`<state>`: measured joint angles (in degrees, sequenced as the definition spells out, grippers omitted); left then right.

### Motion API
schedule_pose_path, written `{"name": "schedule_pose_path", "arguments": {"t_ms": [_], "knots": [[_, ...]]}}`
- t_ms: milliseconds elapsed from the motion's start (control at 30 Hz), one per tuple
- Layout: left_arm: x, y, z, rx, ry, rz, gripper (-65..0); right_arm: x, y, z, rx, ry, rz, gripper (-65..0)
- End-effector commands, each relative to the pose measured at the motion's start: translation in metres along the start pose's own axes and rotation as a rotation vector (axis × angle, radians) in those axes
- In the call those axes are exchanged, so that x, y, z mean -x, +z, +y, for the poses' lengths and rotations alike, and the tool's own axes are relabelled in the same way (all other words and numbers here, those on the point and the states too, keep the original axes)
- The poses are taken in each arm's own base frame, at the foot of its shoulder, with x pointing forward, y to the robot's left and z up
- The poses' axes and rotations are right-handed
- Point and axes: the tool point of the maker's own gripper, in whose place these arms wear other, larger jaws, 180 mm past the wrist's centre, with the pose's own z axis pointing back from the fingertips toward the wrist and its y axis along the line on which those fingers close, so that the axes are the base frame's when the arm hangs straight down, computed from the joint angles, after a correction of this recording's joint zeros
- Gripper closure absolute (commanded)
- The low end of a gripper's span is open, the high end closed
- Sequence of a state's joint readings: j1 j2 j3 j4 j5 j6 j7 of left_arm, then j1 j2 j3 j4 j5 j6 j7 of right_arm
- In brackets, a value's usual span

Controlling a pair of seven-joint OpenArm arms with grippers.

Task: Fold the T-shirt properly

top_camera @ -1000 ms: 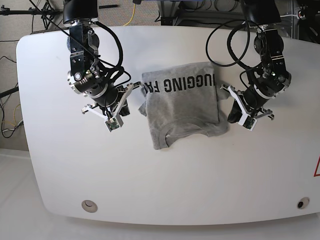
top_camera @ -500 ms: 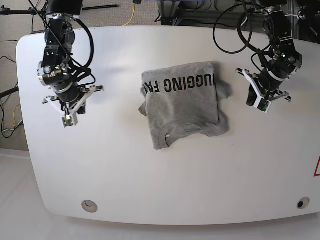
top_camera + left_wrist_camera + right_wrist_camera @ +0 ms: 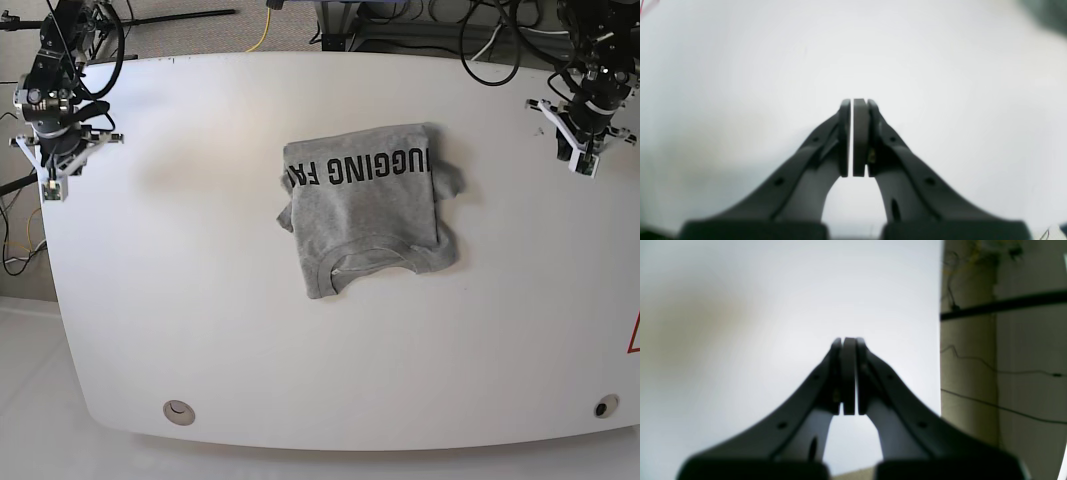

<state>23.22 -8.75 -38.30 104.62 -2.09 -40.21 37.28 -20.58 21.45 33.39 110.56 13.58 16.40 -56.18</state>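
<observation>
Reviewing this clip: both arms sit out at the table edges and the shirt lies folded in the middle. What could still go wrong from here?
1. The T-shirt is folded unevenly: a sleeve bulges past its right edge and the bottom corners splay, so the fold may be judged untidy.
2. Both pincers, left and right, are shut and empty, away from the shirt; a correction would mean reaching in and regrasping, which could disturb the layers.

T-shirt (image 3: 370, 210) soft heather cloth (matt); table (image 3: 200, 330) smooth, white.

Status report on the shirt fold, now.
Left gripper shut, empty, at table edge. Right gripper same, opposite edge. T-shirt folded mid-table, lettering up. Nothing in the way.
</observation>
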Motion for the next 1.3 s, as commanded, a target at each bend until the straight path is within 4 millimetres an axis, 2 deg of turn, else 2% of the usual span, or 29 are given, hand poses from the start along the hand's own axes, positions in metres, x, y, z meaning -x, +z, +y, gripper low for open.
{"name": "schedule_pose_path", "arguments": {"t_ms": [0,167,267,433,567,667,900,967,1100,1167,1267], "knots": [[0.009,0.013,0.014,-0.043,0.007,0.007,0.0,0.005,0.011,-0.025,0.064,-0.008,-0.007,0.0],[0.048,0.031,0.023,-0.09,0.069,0.089,0.0,0.034,0.027,-0.059,0.148,-0.041,0.048,0.0],[0.064,0.043,0.036,-0.133,0.092,0.123,0.0,0.048,0.037,-0.077,0.196,-0.056,0.076,0.0],[0.095,0.065,0.044,-0.18,0.13,0.192,0.0,0.071,0.056,-0.103,0.269,-0.073,0.124,0.0],[0.114,0.079,0.049,-0.202,0.136,0.24,0.0,0.096,0.07,-0.114,0.309,-0.114,0.167,0.0],[0.132,0.09,0.042,-0.207,0.168,0.28,0.0,0.114,0.082,-0.123,0.344,-0.139,0.202,0.0],[0.165,0.109,0.025,-0.204,0.222,0.362,0.0,0.157,0.101,-0.12,0.372,-0.186,0.274,0.0],[0.179,0.113,0.016,-0.193,0.23,0.404,0.0,0.174,0.105,-0.115,0.38,-0.193,0.311,0.0],[0.208,0.11,0.0,-0.154,0.25,0.49,0.0,0.208,0.109,-0.11,0.416,-0.192,0.392,0.0],[0.225,0.108,-0.01,-0.126,0.27,0.533,0.0,0.229,0.107,-0.102,0.412,-0.184,0.439,0.0],[0.247,0.104,-0.026,-0.085,0.292,0.577,0.0,0.255,0.093,-0.079,0.343,-0.134,0.499,0.0]]}}
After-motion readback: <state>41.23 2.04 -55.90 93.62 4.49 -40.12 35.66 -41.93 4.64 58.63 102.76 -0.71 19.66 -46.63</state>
